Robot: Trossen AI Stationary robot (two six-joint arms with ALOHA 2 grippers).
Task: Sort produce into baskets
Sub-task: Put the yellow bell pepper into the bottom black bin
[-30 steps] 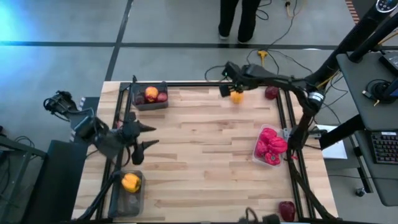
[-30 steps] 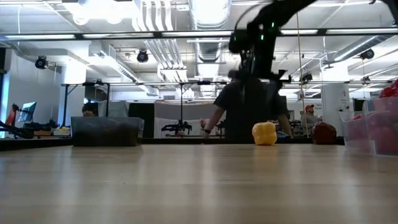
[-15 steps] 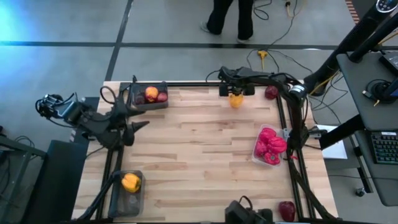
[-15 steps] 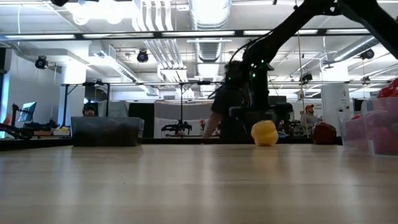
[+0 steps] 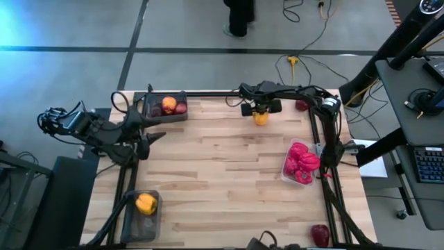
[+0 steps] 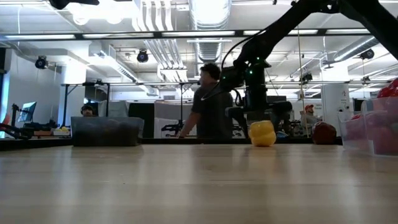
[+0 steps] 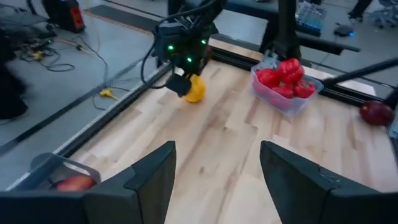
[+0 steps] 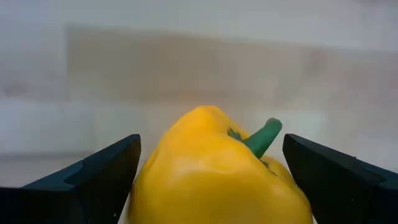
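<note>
The right gripper [image 5: 260,110] is coming down over the yellow bell pepper [image 5: 260,117] near the far edge of the table [image 5: 229,180], and its fingers [image 8: 93,180] are now standing apart on both sides of the pepper. The pepper itself is sitting a little nearer to the dark basket [image 5: 166,107] than before. The left gripper [image 5: 154,132] is moving away from the clear basket [image 5: 144,214] towards the dark basket, fingers parted. Behind the table, the person [image 6: 208,102] is walking towards the dark basket's side.
</note>
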